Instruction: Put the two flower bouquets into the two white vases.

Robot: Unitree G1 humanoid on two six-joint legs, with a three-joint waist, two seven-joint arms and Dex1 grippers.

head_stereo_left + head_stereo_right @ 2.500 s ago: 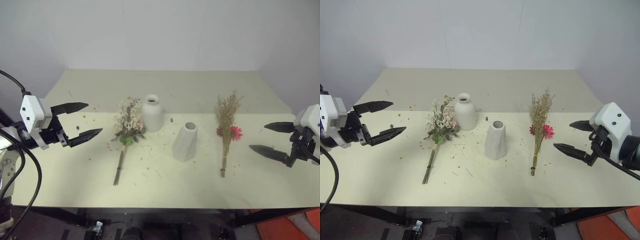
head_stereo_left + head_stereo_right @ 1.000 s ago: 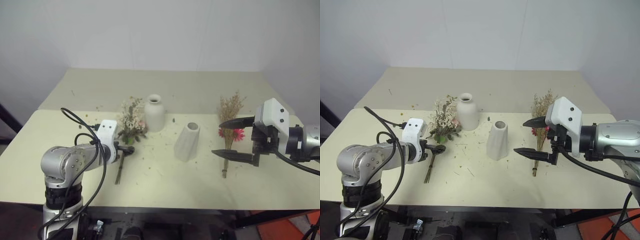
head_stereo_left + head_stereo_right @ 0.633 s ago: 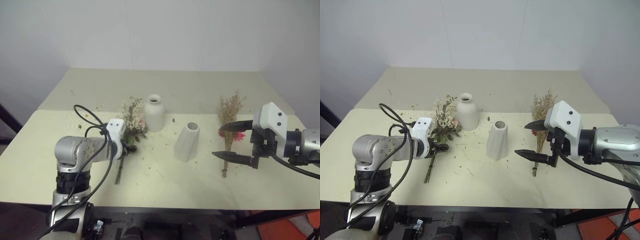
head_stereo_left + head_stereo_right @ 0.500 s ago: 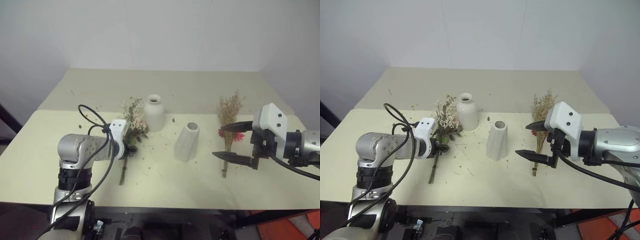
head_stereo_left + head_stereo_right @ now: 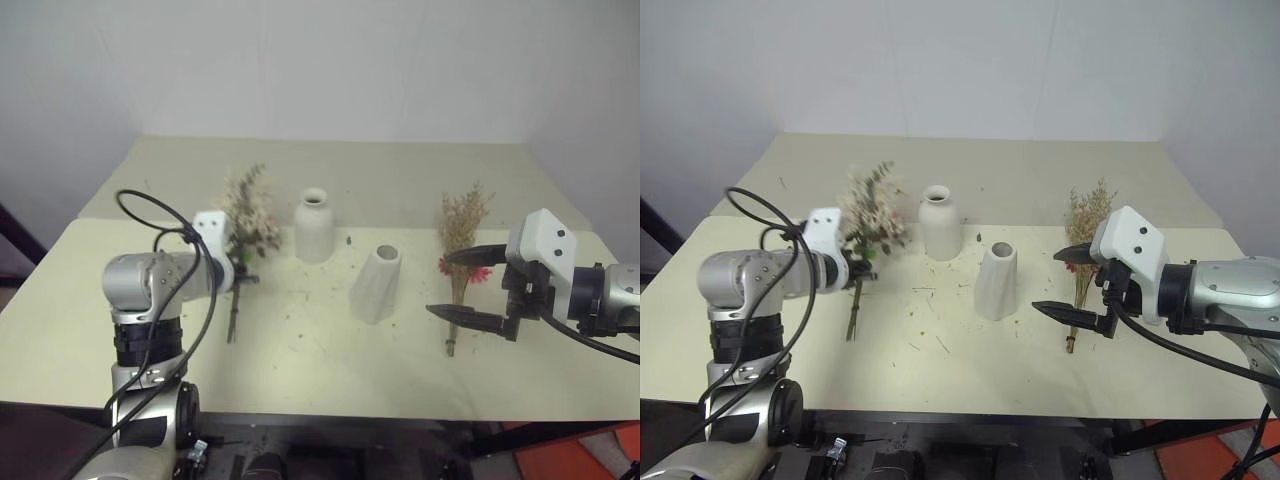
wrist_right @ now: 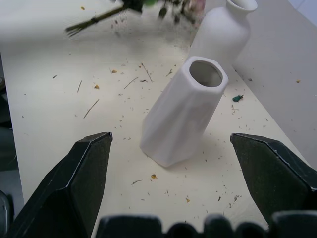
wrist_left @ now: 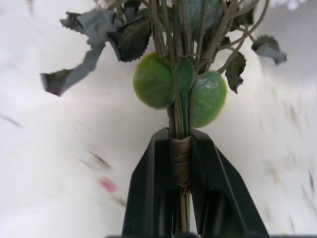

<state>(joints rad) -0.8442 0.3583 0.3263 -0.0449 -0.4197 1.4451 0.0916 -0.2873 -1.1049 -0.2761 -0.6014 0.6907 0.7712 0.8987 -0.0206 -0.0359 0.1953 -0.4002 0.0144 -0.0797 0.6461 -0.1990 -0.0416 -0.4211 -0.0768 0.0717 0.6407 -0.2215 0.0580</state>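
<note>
Table [image 5: 330, 375] is spreading wide and pale, its near edge running just below both arms, its far edge meeting the white wall, with a seam crossing it behind the vases; open surface is lying in front of the cone vase and between the two bunches, dotted with dry crumbs. Bottle vase [image 5: 313, 225] is standing upright near the middle, neck up. Cone vase [image 5: 377, 284] is standing just in front and to its right, apart from it, round mouth up and leaning slightly in the right wrist view. Rose bouquet [image 5: 244, 215] is sitting left of the bottle vase, long axis running from the stem ends near the table's front up and away to the flower heads, which are pointing toward the wall; whether the stem tips are touching the table cannot be told. Left gripper [image 7: 181, 163] is clamping shut on the bound part of the rose bouquet's stems, green leaves fanning just past the fingertips. Grass bouquet [image 5: 458, 250] is lying flat on the right side, stems toward the front edge, plumes toward the wall, pink-red daisy at mid-length. Right gripper [image 5: 468, 285] is hanging wide open just beside the grass bouquet, holding nothing, its fingers [image 6: 81, 171] framing the cone vase.
</note>
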